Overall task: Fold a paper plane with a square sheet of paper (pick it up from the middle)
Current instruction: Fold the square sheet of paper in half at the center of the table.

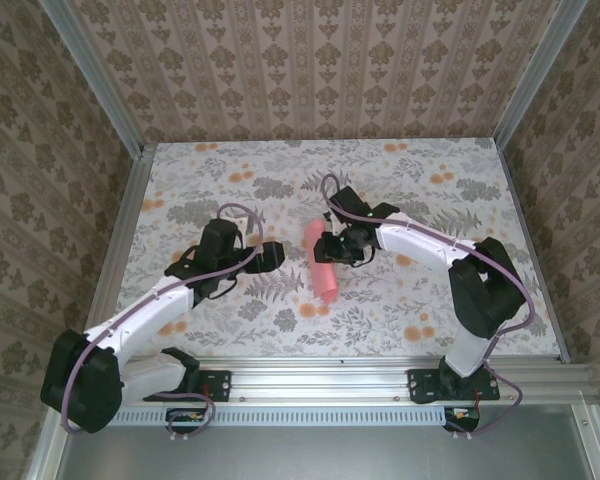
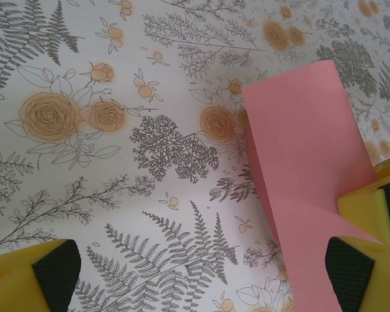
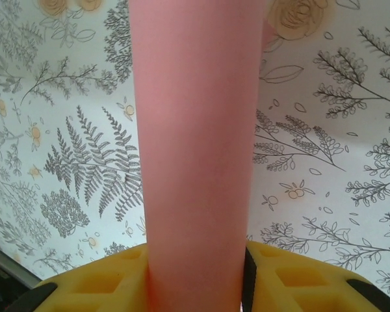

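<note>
The square sheet of paper (image 1: 321,264) is salmon pink and is bowed into a rounded arch, with its two sides drawn together. My right gripper (image 1: 337,246) is shut on it from the right. In the right wrist view the curved paper (image 3: 195,130) rises between the yellow fingers (image 3: 91,286), which press on both of its sides around the right gripper (image 3: 195,289). My left gripper (image 1: 271,255) stands wide open just left of the sheet. In the left wrist view the paper (image 2: 305,156) reaches the right finger (image 2: 361,270) of the left gripper (image 2: 205,276), whose gap holds nothing else.
The table (image 1: 400,310) wears a floral cloth of ferns and orange roses. Patterned walls (image 1: 310,70) stand at the back and on both sides. An aluminium rail (image 1: 320,375) runs along the near edge, with both arm bases on it.
</note>
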Robot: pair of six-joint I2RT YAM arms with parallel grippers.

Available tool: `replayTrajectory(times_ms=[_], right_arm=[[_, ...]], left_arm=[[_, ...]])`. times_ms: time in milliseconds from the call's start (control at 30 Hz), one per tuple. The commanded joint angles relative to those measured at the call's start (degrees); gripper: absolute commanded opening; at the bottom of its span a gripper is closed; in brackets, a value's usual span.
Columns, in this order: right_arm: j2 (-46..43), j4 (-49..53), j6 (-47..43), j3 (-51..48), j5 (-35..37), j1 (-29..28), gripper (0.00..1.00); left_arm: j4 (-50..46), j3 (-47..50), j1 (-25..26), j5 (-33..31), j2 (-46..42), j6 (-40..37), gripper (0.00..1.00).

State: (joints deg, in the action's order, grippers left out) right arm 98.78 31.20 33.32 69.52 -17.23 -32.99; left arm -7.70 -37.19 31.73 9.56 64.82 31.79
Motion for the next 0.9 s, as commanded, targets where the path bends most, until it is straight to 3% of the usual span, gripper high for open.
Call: replayTrajectory(times_ms=[0,333,567,867], right_arm=[[-2.3,-6.2,4.0,-4.7,-4.8,2.9,0.39],[-5.5,-6.3,0.9,-13.8,-5.7,9.6,0.49],[-6.0,-1.0,-4.0,-13.5,-3.5,10.2,0.57],[-6.0,2.8,-7.0,-13.1,-1.2,10.5,0.57]], left_arm=[[0.3,-2.6,1.0,-0.4,1.0,0.6,1.0],[0.9,-5.9,4.3,0.3,6.3,0.0,1.0],[2.4,-9.5,7.4,1.2,11.8,1.4,0.97],[4.7,-10.8,10.8,0.4,16.4,5.8,0.9]])
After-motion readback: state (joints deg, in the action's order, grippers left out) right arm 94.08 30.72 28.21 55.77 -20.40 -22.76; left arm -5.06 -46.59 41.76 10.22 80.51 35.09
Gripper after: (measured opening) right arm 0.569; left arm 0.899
